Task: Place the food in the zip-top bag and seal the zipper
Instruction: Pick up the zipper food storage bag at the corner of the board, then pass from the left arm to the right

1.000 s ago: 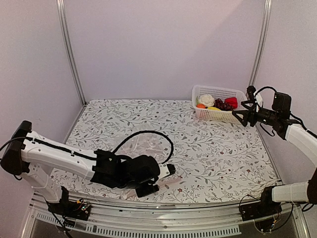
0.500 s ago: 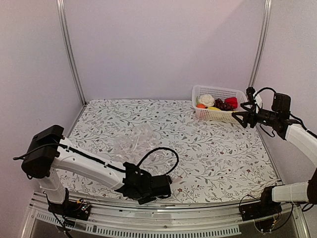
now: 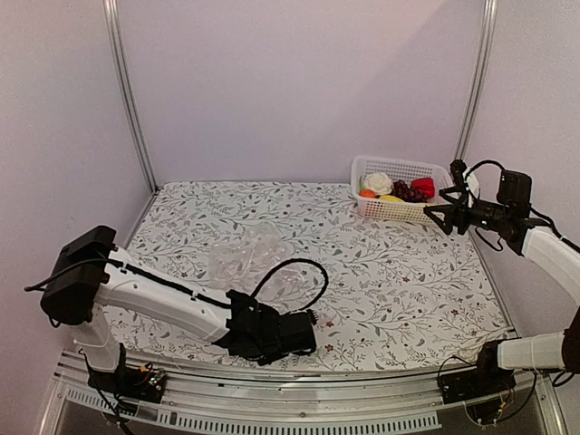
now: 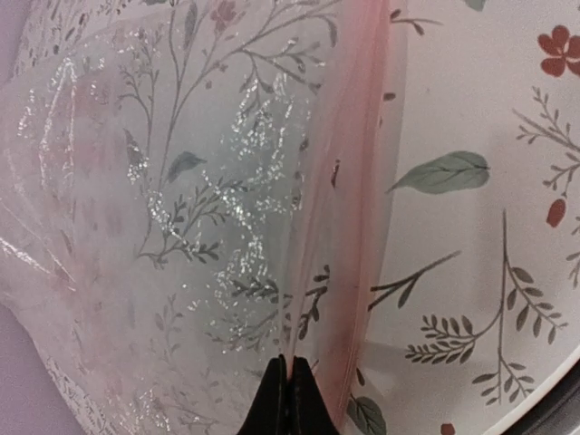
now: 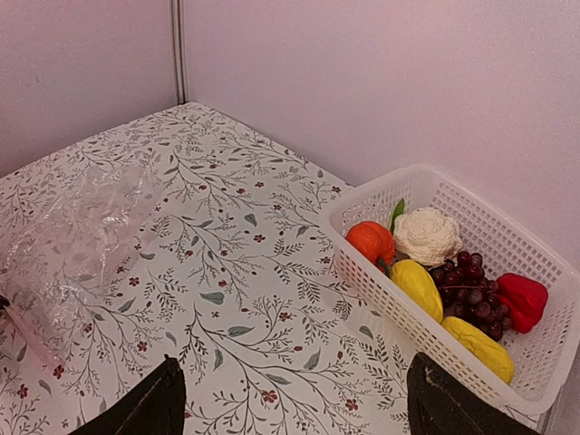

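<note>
Six pieces of toy food sit together in the white lattice plastic basket: a white cauliflower with green leaves, a round orange piece, two yellow oblong pieces, a bunch of dark purple grapes and a red pepper-like piece. None of it is in the bag yet. Well apart from that basket, across the flower-patterned bench toward the left arm's side, lies the clear crinkly plastic zip-top bag, slack and, as far as can be seen, empty. The left fingers are pressed together with the bag's film caught at their tips, just beside the narrow pale pinkish zipper strip that runs along its mouth. That hold looks chosen to lift one lip and open the mouth, and to keep so light a bag from sliding. Whether one lip or both are pinched cannot be told. The right fingers are spread wide and hold nothing. They hang near the basket, on its side toward the arm bases, with the food in plain view of the wrist camera, but will probably take hold of the raised bag first. The film looks slippery, so the pinch could slip once the bag is raised.
</note>
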`<state>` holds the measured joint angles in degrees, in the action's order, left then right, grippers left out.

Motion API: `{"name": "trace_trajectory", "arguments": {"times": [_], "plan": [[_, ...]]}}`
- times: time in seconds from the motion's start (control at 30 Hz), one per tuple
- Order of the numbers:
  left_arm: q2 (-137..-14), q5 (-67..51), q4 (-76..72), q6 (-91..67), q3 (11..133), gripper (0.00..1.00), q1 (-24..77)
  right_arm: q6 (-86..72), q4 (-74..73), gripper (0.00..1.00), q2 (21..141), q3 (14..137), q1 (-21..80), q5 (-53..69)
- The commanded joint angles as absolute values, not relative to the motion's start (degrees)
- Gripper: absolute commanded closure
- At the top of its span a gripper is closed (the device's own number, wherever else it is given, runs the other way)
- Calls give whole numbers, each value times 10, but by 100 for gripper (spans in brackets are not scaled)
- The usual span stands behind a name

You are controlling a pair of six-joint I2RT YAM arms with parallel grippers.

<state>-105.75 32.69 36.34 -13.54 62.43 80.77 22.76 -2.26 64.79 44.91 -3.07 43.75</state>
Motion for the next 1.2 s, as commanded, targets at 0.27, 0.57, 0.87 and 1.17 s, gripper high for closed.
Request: {"name": "trace_trajectory", "arguments": {"times": [0.27,0.57,0.87,1.17], "plan": [[-979,385,277,-151,716,100,719,97,-36,21,662,525,-5,414],[-944,417,190,-144,771,100,668,61,-191,24,752,685,133,438],[-910,417,62,-176,742,100,649,27,-232,28,805,767,295,374],[-912,397,10,-200,738,100,650,6,-265,26,891,872,387,322]]}}
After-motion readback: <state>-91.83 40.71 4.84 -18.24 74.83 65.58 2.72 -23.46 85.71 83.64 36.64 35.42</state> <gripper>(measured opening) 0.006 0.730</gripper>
